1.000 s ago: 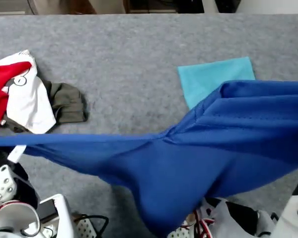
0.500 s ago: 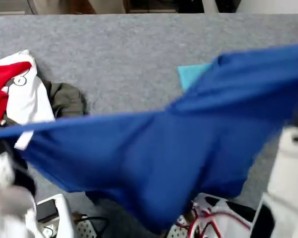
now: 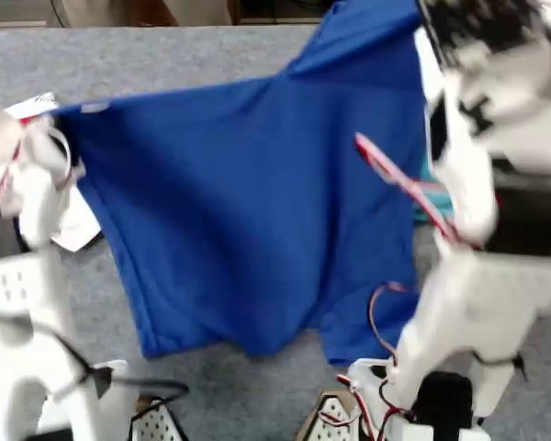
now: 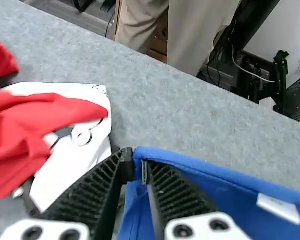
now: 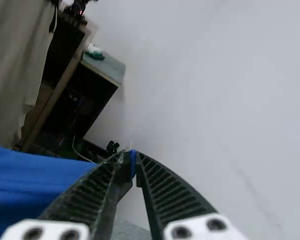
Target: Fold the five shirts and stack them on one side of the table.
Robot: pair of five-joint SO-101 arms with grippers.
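A large blue shirt [image 3: 257, 193] hangs spread out above the table, held up by both arms. My left gripper [image 4: 137, 165] is shut on one upper edge of the blue shirt [image 4: 215, 185], near a white label [image 4: 277, 207]. In the high view the left gripper [image 3: 55, 124] stands at the left. My right gripper [image 5: 132, 162] is shut on another edge of the blue shirt [image 5: 35, 175], raised high toward the wall. In the high view the right gripper [image 3: 421, 23] is out of sight. A red shirt [image 4: 25, 130] lies on a white shirt [image 4: 75, 150] at the table's left.
Grey felt covers the table [image 3: 211, 55]. A corner of the white shirt [image 3: 78, 230] pokes out below the left arm. A sliver of teal cloth [image 3: 421, 204] shows beside the right arm. Red cables [image 3: 395, 179] run along that arm. A person's legs [image 4: 190, 30] stand behind the table.
Both arms have lowered and carried the blue shirt away from the front edge, so it now hangs spread wide and covers the teal and olive shirts. The right arm came down further.
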